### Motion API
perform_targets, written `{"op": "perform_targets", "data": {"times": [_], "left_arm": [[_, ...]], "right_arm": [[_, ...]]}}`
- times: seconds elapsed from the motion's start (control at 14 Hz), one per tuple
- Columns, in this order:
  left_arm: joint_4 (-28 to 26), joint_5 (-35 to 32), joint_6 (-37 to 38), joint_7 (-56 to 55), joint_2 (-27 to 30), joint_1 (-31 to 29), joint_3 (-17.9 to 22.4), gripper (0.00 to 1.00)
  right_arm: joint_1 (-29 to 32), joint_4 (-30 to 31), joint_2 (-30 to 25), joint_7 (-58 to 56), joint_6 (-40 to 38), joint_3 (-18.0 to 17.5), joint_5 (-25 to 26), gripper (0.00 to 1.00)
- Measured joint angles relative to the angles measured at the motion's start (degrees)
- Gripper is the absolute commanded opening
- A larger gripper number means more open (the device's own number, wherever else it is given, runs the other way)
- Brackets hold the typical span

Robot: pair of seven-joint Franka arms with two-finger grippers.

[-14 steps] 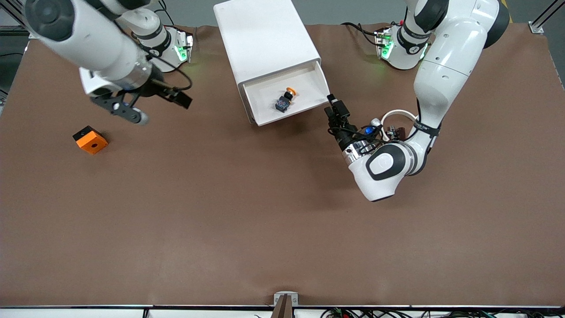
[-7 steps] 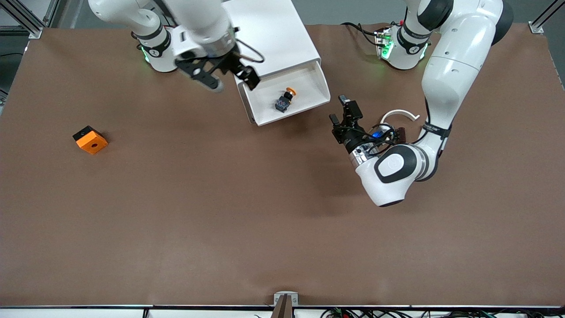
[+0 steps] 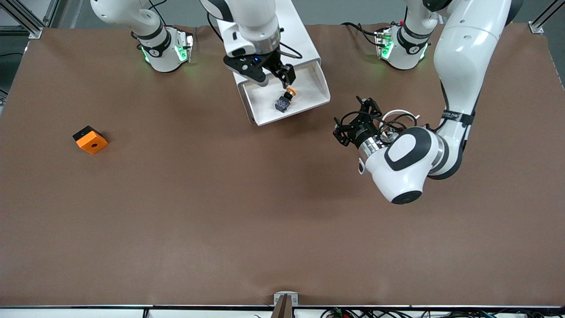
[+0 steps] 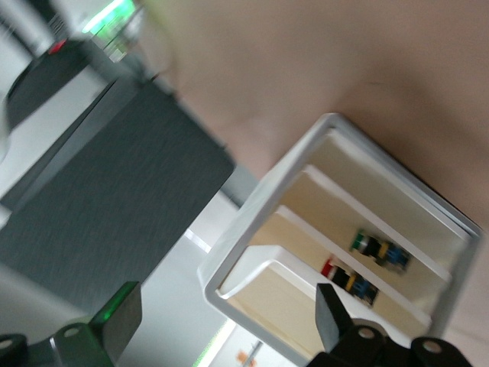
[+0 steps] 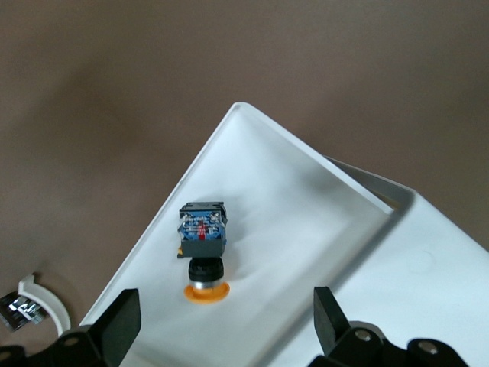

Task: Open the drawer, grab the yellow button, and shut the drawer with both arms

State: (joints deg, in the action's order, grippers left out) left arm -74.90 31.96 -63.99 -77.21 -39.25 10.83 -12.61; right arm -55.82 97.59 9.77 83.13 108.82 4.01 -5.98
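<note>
The drawer [image 3: 311, 90] stands pulled out of the white cabinet [image 3: 302, 42], toward the front camera. On its floor lies the button [image 3: 284, 99], a dark body with an orange cap. My right gripper [image 3: 274, 79] hangs open just above the drawer, beside the cap. In the right wrist view the button [image 5: 203, 248] lies on the drawer [image 5: 298, 199] ahead of my right gripper [image 5: 221, 329], with nothing between the fingers. My left gripper [image 3: 351, 121] is open and empty over the table, apart from the drawer toward the left arm's end. In its own view my left gripper [image 4: 221, 329] faces the cabinet [image 4: 252, 252].
An orange cube [image 3: 90, 139] with a black side sits toward the right arm's end of the table. A white curved band with dark clips [image 3: 399, 115] lies under the left wrist. Brown table surface spreads toward the front camera.
My right arm swung from near the orange cube to above the open drawer. My left gripper drew back from the drawer's corner and turned.
</note>
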Motion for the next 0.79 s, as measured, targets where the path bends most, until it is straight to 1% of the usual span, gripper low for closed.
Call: {"op": "perform_targets", "data": {"times": [0.14, 0.29, 0.57, 0.79], "left_arm": [[0.1, -4.1, -3.7, 6.7, 2.7, 0.2, -0.6, 1.00], [0.1, -9.7, -8.7, 10.9, 5.0, 0.2, -2.5, 1.00], [0.1, -19.2, -20.0, 12.2, 6.9, 0.3, -8.1, 1.00], [-0.3, -25.0, -25.1, 12.2, 6.9, 0.4, -11.5, 1.00]], "right_arm": [[-0.2, 0.0, 2.2, 0.0, 2.2, 0.0, 0.8, 1.00], [-0.3, 0.0, 3.7, 0.0, 3.7, 0.1, 1.8, 1.00], [-0.4, 0.0, 5.3, 0.0, 4.4, 0.1, 3.1, 1.00], [-0.6, 0.0, 6.4, 1.3, 5.2, 0.1, 4.1, 1.00]]}}
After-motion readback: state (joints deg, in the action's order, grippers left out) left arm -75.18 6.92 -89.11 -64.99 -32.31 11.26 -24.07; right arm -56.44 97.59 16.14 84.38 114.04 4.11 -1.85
